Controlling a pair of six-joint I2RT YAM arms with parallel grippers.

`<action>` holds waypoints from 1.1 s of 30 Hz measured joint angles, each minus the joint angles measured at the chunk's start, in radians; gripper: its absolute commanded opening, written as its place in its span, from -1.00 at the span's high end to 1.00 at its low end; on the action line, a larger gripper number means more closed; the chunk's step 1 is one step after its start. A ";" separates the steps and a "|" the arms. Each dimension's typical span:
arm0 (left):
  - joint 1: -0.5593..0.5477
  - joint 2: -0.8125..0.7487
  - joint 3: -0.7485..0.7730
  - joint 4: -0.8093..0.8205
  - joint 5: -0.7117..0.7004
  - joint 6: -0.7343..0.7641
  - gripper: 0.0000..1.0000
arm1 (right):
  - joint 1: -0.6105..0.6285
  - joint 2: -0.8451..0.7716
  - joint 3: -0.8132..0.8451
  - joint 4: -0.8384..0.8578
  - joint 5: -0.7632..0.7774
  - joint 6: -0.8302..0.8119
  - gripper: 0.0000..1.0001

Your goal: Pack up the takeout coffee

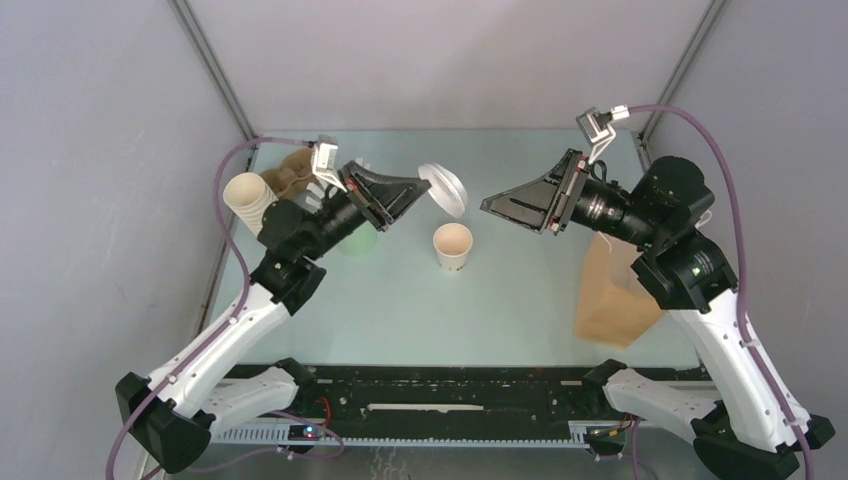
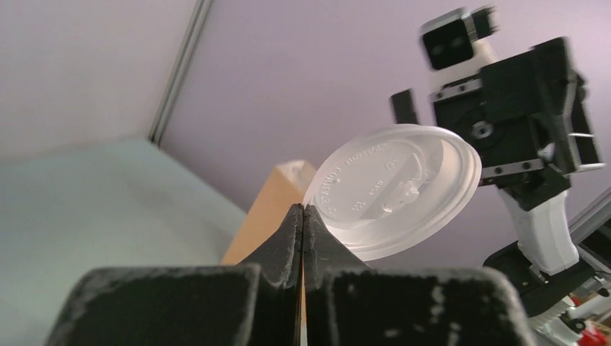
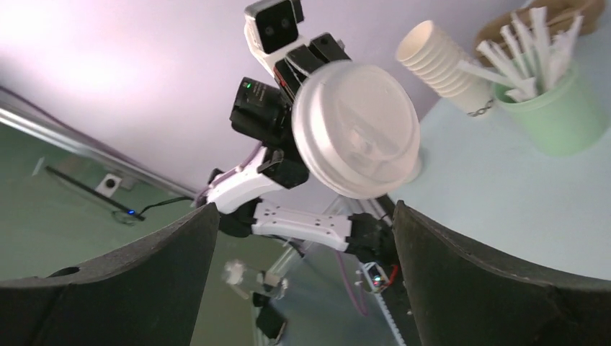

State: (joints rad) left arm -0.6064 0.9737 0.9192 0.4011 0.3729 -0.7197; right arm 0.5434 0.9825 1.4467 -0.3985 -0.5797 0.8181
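Cream-white paper forms the cup (image 1: pixel 452 245), which stands upright and open-topped on the table (image 1: pixel 400 310). It is near the centre, between the two arms, and neither arm touches it. The round white lid (image 1: pixel 446 188) is held in the air just beyond the cup's far side, tilted and not seated on the cup.

The left hand (image 1: pixel 426 192) is clenched on the lid's rim. In the left wrist view its two fingers meet with the lid's edge pinched at their tips.

The right hand (image 1: pixel 487 205) hangs above the table to the right of the lid, pointing toward it but apart from it. Its fingers (image 3: pixel 144 281) are spread wide and hold nothing.

A brown paper bag (image 1: pixel 612 295) stands at the right, partly under the right arm. A stack of cream cups (image 1: pixel 248 198) sits at the far left, beside a green cup (image 3: pixel 565 119) of white sticks (image 3: pixel 519 43).
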 measured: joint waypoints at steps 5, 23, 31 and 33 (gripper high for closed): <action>0.000 0.060 0.119 0.114 0.038 0.071 1.00 | 0.000 0.050 0.000 0.087 -0.062 0.110 -0.99; 0.004 0.135 0.230 0.060 0.165 0.217 1.00 | -0.047 0.111 0.000 0.169 -0.122 0.247 -0.99; 0.004 0.137 0.230 0.014 0.182 0.258 1.00 | -0.051 0.111 0.000 0.189 -0.120 0.280 -0.94; 0.005 0.137 0.230 0.003 0.182 0.261 1.00 | -0.051 0.112 0.000 0.192 -0.119 0.286 -0.94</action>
State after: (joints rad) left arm -0.6018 1.1103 1.1488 0.4038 0.5545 -0.4591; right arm 0.4927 1.0943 1.4467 -0.2070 -0.6991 1.1046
